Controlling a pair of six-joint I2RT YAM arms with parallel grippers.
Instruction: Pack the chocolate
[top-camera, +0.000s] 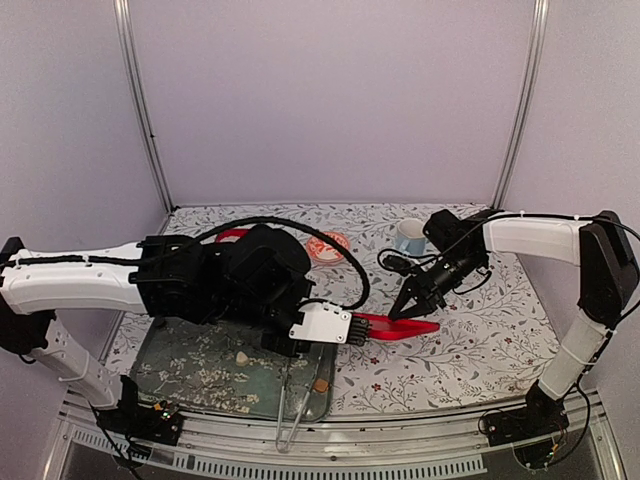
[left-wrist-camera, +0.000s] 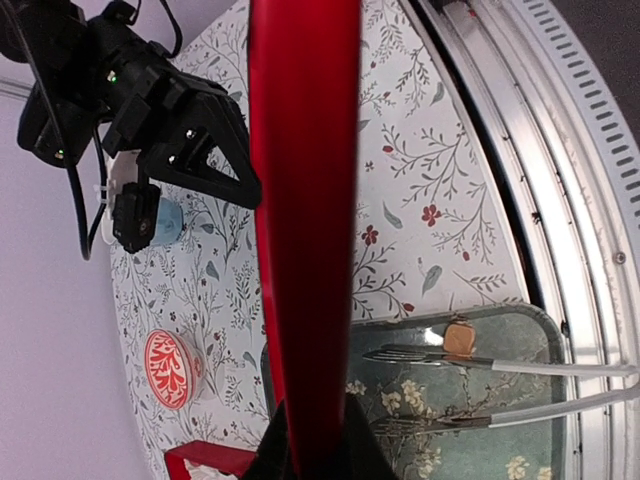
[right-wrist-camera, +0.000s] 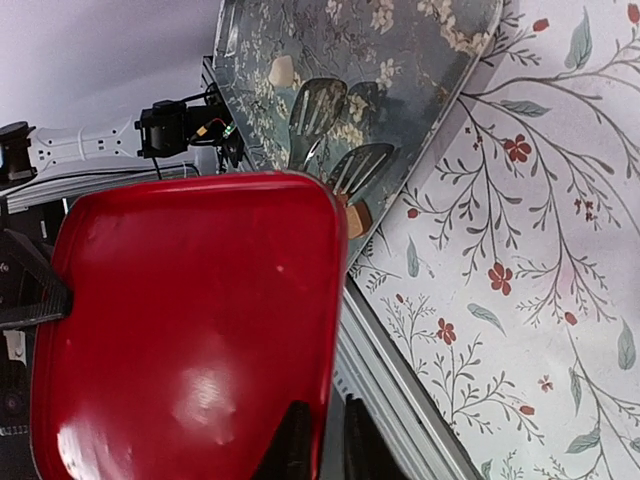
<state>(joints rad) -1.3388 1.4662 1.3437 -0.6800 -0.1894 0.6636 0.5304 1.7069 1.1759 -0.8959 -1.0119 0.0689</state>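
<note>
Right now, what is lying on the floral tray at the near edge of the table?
On the floral tray: metal tongs, a caramel chocolate piece by their tips and a cream-white piece. The left arm covers the tray's far part, so anything there is hidden.

tabletop (top-camera: 480, 340): floral cloth | on it: dark floral tray (top-camera: 190, 370) near-left; red-white patterned bowl (top-camera: 328, 246) mid-back; blue-white cup (top-camera: 409, 236) back-right

Tray at the near left, lid held over mid-table.
On the tray (top-camera: 190, 370) — two chocolate pieces (top-camera: 241, 357) plus tongs (top-camera: 292, 405) at its right edge; lid (top-camera: 395, 327) just right of it, small bowl (top-camera: 328, 246) behind, cup (top-camera: 409, 236) further right.
</note>
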